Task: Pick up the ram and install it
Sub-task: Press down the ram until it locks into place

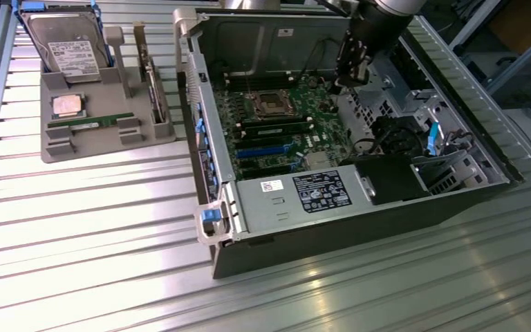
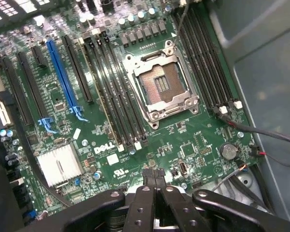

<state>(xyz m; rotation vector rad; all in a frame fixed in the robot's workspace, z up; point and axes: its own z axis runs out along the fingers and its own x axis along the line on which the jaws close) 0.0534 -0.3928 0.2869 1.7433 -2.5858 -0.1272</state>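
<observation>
Ram [image 1: 101, 123] edge-on in grey holder [image 1: 108, 142] | tool [image 2: 154, 175] closed, empty

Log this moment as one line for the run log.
claw: shut, empty | position: over motherboard inside open computer case | ram: on grey tray, untouched

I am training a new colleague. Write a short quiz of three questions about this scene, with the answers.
1. True or false: the gripper is shut.
2. What lies on the grey holder near the processor chip? A) a ram stick B) a fan C) a screwdriver
3. Fill in: the processor socket is ____ (empty or filled).
Key: 1 true; 2 A; 3 empty.
</observation>
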